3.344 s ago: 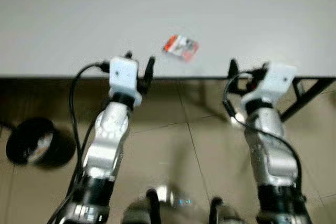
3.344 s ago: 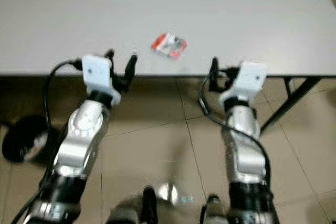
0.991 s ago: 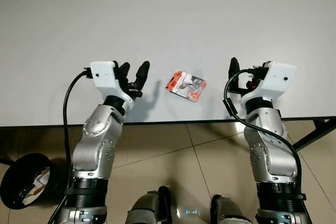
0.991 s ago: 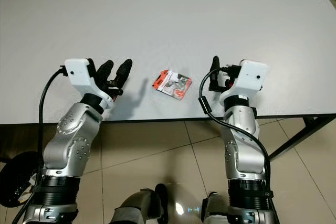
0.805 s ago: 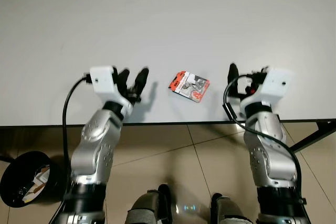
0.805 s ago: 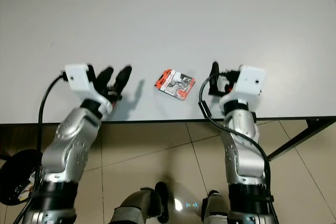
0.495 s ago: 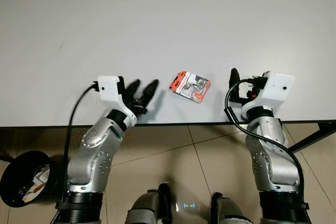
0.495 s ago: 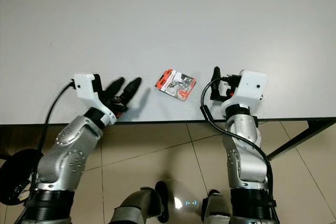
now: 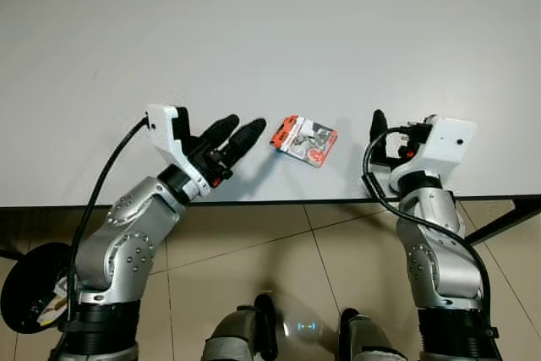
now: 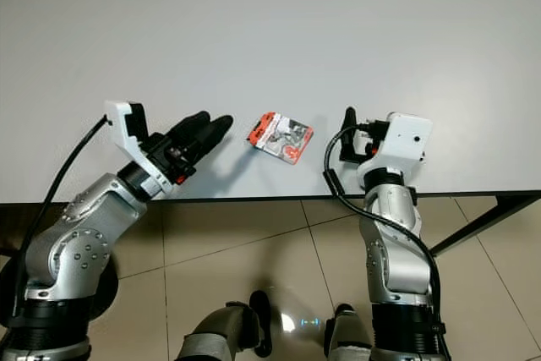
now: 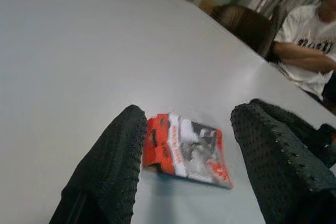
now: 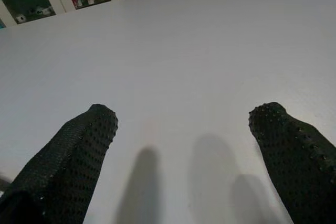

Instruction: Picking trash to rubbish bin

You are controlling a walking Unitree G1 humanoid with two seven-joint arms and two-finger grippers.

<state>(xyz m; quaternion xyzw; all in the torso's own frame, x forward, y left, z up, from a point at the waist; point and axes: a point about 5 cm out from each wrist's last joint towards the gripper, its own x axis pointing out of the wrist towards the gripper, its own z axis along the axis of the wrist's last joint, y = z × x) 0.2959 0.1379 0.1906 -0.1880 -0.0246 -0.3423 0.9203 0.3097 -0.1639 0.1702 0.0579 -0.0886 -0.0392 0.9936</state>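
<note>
Left tool reaching toward a wrapper near the front edge of the surface.

The white surface (image 9: 270, 31) carries one red and white wrapper (image 9: 303, 139), lying flat near its front edge, between the two arms. On the floor below the front left corner sits a black bin (image 9: 30, 289), with scraps of paper inside as far as can be made out. The left tool (image 9: 239, 134) points at the wrapper from just beside it, fingers wide apart, not touching it. The right tool (image 12: 184, 129) hovers over bare surface at the front edge, fingers spread wide. The left wrist view adds a seated person in a white shirt (image 11: 302, 30) and a brown chair (image 11: 247, 24) past the far edge.
</note>
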